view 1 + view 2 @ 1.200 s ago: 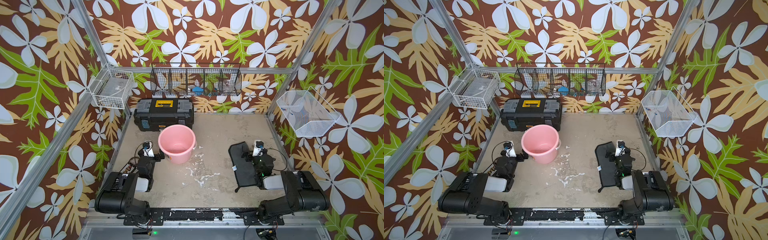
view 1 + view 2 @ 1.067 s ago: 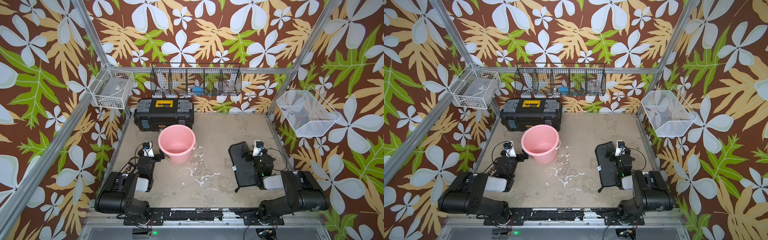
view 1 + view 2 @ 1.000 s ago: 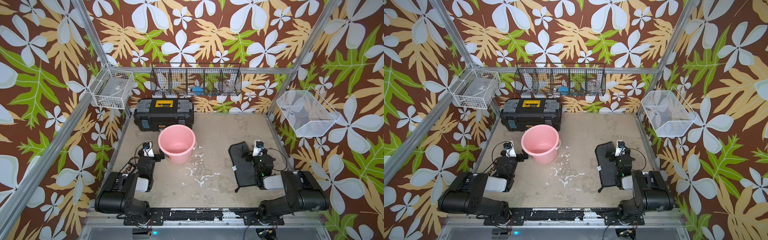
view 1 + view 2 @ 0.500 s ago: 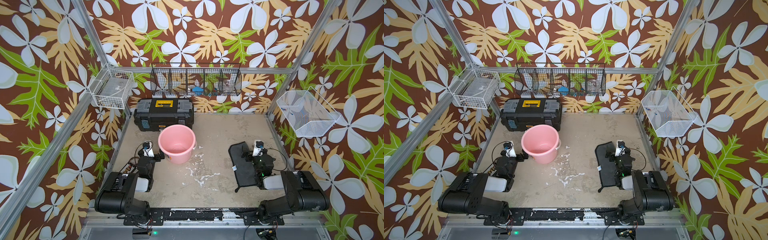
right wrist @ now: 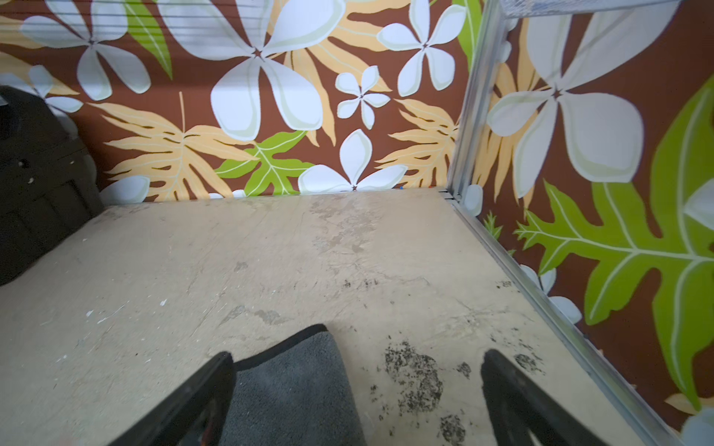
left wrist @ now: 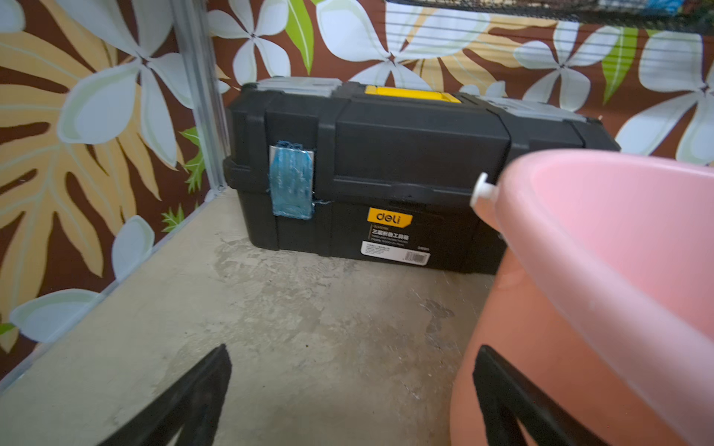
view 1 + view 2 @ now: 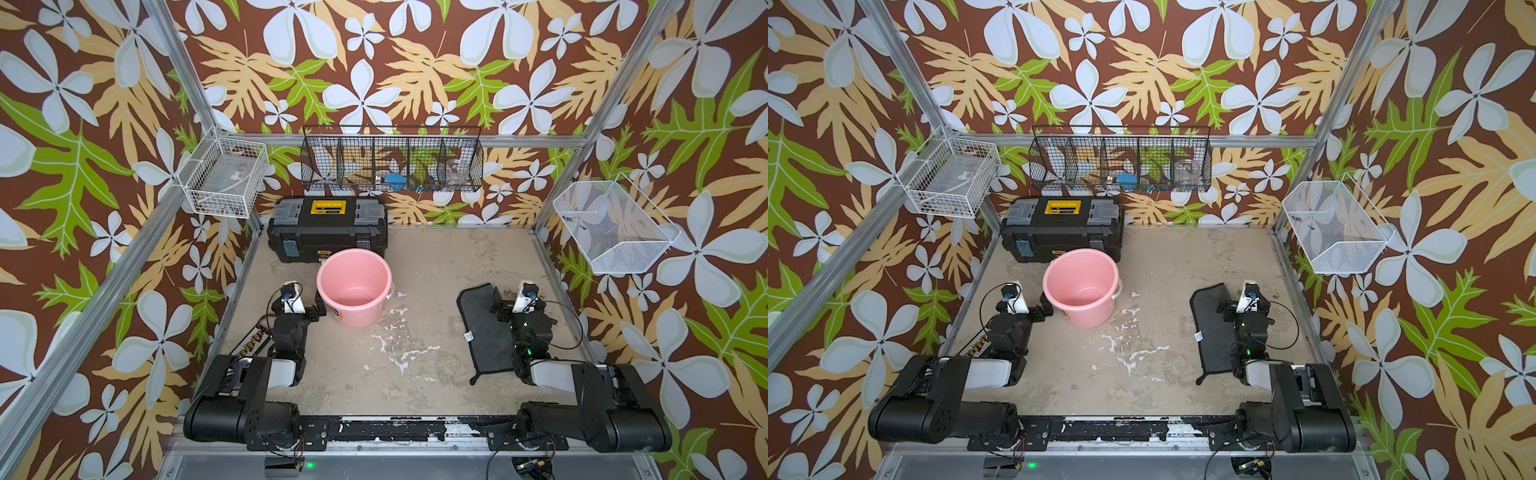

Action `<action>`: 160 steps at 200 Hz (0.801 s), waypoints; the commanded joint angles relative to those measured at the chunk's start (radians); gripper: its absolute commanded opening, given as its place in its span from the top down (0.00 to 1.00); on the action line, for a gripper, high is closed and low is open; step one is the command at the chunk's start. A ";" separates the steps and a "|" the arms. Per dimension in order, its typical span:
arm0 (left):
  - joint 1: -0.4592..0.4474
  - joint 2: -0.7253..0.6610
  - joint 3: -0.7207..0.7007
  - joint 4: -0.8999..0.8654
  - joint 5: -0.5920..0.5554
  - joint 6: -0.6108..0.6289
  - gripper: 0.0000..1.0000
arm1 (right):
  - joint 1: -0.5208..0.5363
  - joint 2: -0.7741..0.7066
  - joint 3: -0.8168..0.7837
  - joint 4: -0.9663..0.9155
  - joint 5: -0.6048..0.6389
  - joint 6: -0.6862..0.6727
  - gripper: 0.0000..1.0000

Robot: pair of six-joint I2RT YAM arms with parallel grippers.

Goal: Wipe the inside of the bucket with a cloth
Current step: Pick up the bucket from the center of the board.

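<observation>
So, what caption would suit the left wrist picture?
Open left gripper beside the pink bucket, black toolbox behind.

One pink bucket [image 7: 354, 291]; one dark grey cloth [image 7: 482, 332]; one black toolbox [image 7: 328, 237]; two white wire baskets [image 7: 226, 178] [image 7: 615, 232]; one black wire basket [image 7: 392, 160]; two robot arms [image 7: 286, 332] [image 7: 532, 332].

Pink bucket [image 7: 1088, 313] upright on counter [image 7: 1183, 257], mouth up, its inside in plain view. Black toolbox [image 7: 1061, 230] just behind bucket; can't tell if touching. Left end effector [image 7: 1022, 308] just beside bucket on its left, jaws wide apart. Dark cloth [image 7: 1214, 332] flat on counter, well to bucket's right, w/ white tag [image 7: 1199, 336] on edge facing bucket. Right end effector [image 7: 1246, 308] at cloth's side away from bucket, jaws wide, one finger over cloth. White flecks [image 7: 1129, 353] on counter in front of bucket.
</observation>
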 commanded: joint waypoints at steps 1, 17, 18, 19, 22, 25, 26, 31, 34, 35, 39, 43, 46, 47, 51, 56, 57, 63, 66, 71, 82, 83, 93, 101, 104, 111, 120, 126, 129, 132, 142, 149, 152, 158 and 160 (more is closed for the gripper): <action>0.003 -0.066 0.041 -0.168 -0.122 -0.023 0.00 | 0.001 -0.093 0.046 -0.173 0.078 0.065 0.00; 0.003 -0.123 0.079 -0.290 -0.200 -0.049 0.00 | 0.002 -0.168 0.065 -0.232 0.062 0.131 0.00; 0.003 -0.127 0.082 -0.303 -0.203 -0.052 0.00 | 0.003 -0.171 0.066 -0.235 0.059 0.135 0.00; 0.002 -0.130 0.085 -0.314 -0.210 -0.054 0.00 | 0.003 -0.174 0.068 -0.237 0.056 0.138 0.00; 0.003 -0.140 0.096 -0.347 -0.221 -0.059 0.00 | 0.005 -0.182 0.074 -0.251 0.050 0.149 0.00; 0.003 -0.150 0.110 -0.381 -0.233 -0.062 0.00 | 0.006 -0.190 0.081 -0.268 0.044 0.156 0.00; 0.002 -0.153 0.114 -0.391 -0.237 -0.061 0.00 | 0.007 -0.193 0.084 -0.274 0.041 0.159 0.00; 0.002 -0.167 0.136 -0.442 -0.253 -0.063 0.00 | 0.013 -0.203 0.101 -0.305 0.039 0.174 0.00; 0.003 -0.174 0.147 -0.468 -0.271 -0.069 0.00 | 0.019 -0.208 0.109 -0.325 0.037 0.180 0.00; 0.002 -0.176 0.151 -0.477 -0.278 -0.071 0.00 | 0.019 -0.210 0.112 -0.332 0.035 0.181 0.00; 0.002 -0.184 0.170 -0.512 -0.306 -0.090 0.00 | 0.022 -0.216 0.126 -0.356 0.022 0.186 0.00; 0.002 -0.193 0.188 -0.554 -0.331 -0.109 0.00 | 0.024 -0.222 0.137 -0.377 0.003 0.192 0.00; 0.002 -0.199 0.206 -0.587 -0.344 -0.128 0.00 | 0.024 -0.226 0.146 -0.393 -0.010 0.198 0.00; 0.003 -0.201 0.212 -0.598 -0.348 -0.132 0.00 | 0.024 -0.229 0.148 -0.397 -0.013 0.199 0.00; 0.002 -0.207 0.229 -0.635 -0.362 -0.151 0.00 | 0.025 -0.235 0.159 -0.416 -0.031 0.209 0.00; 0.003 -0.215 0.260 -0.684 -0.374 -0.186 0.00 | 0.026 -0.243 0.171 -0.440 -0.042 0.228 0.00; 0.002 -0.215 0.267 -0.695 -0.375 -0.193 0.00 | 0.026 -0.244 0.175 -0.447 -0.043 0.233 0.00; 0.003 -0.223 0.306 -0.763 -0.376 -0.244 0.00 | 0.027 -0.254 0.191 -0.483 -0.050 0.259 0.00; 0.003 -0.226 0.327 -0.798 -0.371 -0.270 0.00 | 0.027 -0.260 0.203 -0.507 -0.054 0.273 0.00; 0.003 -0.229 0.360 -0.860 -0.350 -0.311 0.00 | 0.027 -0.269 0.216 -0.537 -0.061 0.293 0.00; 0.002 -0.225 0.455 -1.008 -0.294 -0.453 0.00 | 0.027 -0.286 0.252 -0.605 -0.076 0.338 0.00; 0.002 -0.224 0.464 -1.021 -0.287 -0.465 0.00 | 0.027 -0.287 0.254 -0.610 -0.080 0.340 0.00; 0.003 -0.204 0.552 -1.150 -0.186 -0.566 0.00 | 0.031 -0.299 0.274 -0.641 -0.120 0.356 0.00; 0.001 -0.184 0.625 -1.237 -0.085 -0.609 0.00 | 0.034 -0.308 0.286 -0.661 -0.144 0.371 0.00; 0.000 -0.176 0.650 -1.262 -0.042 -0.619 0.00 | 0.036 -0.310 0.292 -0.668 -0.149 0.376 0.00; -0.001 -0.168 0.691 -1.300 0.065 -0.643 0.00 | 0.044 -0.314 0.306 -0.692 -0.153 0.383 0.00; -0.006 -0.174 0.709 -1.306 0.180 -0.690 0.00 | 0.054 -0.312 0.333 -0.737 -0.153 0.385 0.00; -0.014 -0.185 0.714 -1.317 0.215 -0.730 0.00 | 0.057 -0.308 0.352 -0.767 -0.157 0.392 0.00; -0.022 -0.192 0.718 -1.325 0.224 -0.744 0.00 | 0.057 -0.303 0.363 -0.781 -0.159 0.396 0.00; -0.028 -0.198 0.724 -1.335 0.225 -0.758 0.00 | 0.057 -0.298 0.371 -0.793 -0.163 0.400 0.00; -0.064 -0.207 0.757 -1.409 0.180 -0.794 0.00 | 0.057 -0.274 0.412 -0.845 -0.174 0.404 0.00; -0.085 -0.197 0.791 -1.483 0.150 -0.806 0.00 | 0.057 -0.259 0.442 -0.875 -0.196 0.397 0.00; -0.092 -0.190 0.811 -1.521 0.138 -0.812 0.00 | 0.057 -0.254 0.453 -0.887 -0.202 0.395 0.00; -0.098 -0.170 0.849 -1.589 0.126 -0.816 0.00 | 0.061 -0.247 0.468 -0.895 -0.211 0.394 0.00; -0.100 -0.165 0.860 -1.605 0.124 -0.817 0.00 | 0.061 -0.246 0.470 -0.894 -0.214 0.395 0.00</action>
